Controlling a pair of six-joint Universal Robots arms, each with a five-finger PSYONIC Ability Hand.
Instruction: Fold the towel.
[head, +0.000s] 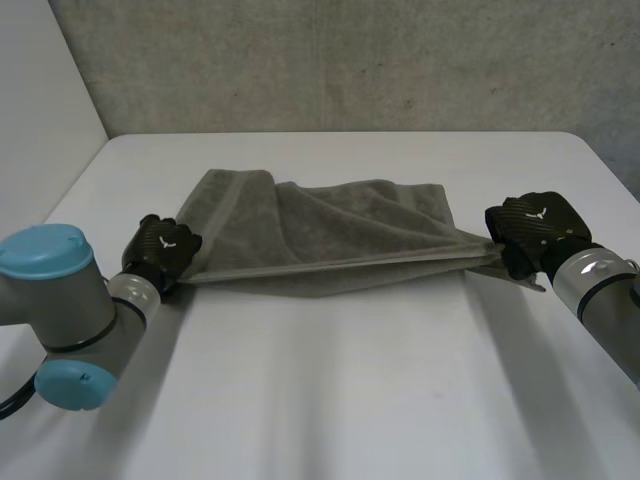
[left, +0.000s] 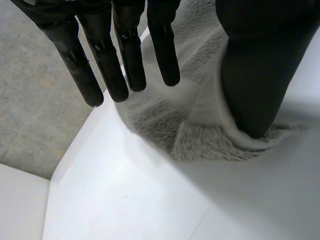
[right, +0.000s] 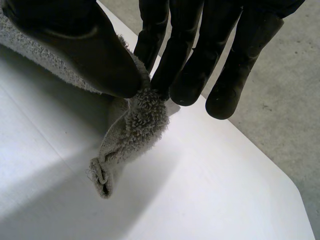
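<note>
Towel (head: 320, 235) stretched on white table (head: 330, 390), grey wall (head: 350, 60) behind

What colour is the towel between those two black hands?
The towel is plain greenish grey, no pattern; the head view shows it best.

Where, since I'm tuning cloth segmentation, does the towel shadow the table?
Head view: thin soft shadow on the table along the towel's near edge; right wrist view: broader grey shadow beside the corner that the right hand pinches.
</note>
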